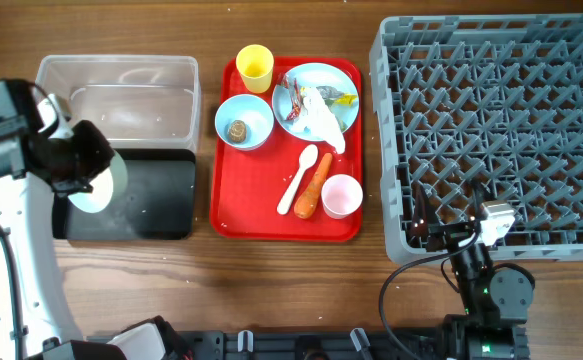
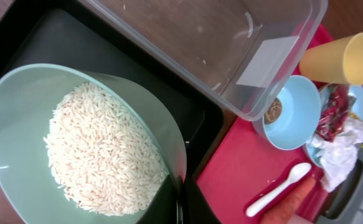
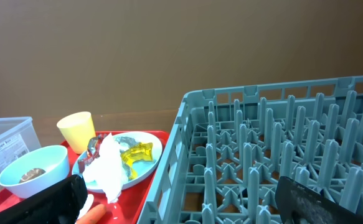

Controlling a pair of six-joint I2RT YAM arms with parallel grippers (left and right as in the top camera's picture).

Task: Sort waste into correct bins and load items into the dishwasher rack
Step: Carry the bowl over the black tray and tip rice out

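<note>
My left pincer (image 2: 180, 200) clamps the round mint plastic bowl (image 2: 150, 124) of loose white rice (image 2: 100, 149) over the shallow black rectangular tray (image 2: 44, 37), frame's left. My right pincer (image 3: 181, 205) gapes empty. The rice is unpoured and the grey pegged plastic rack (image 1: 491, 110) unloaded, so I judge nearly everything is left.

On the tabletop (image 1: 291, 290), the tub (image 1: 131, 110) sits at the back left. The bin tray (image 1: 161, 200) lies just in front of it. The rice bowl (image 2: 19, 112) is over the bin tray's left part, with rice (image 2: 100, 155) in it. The serving tray (image 1: 246, 200) is in the middle and the rack (image 1: 491, 120) is on the right.

On the serving tray, the back cup (image 1: 255, 67) stands at the back. The lump bowl (image 1: 256, 105) is on the left with the lump (image 1: 237, 130) inside. The plate (image 1: 316, 70) is to its right. A tissue (image 1: 321, 120) and two wrappers (image 1: 293, 95) lie on the plate. In front of the plate, the spoon (image 1: 298, 180) lies just left of the carrot (image 1: 313, 187). The front cup (image 1: 342, 195) stands right of the carrot.
</note>
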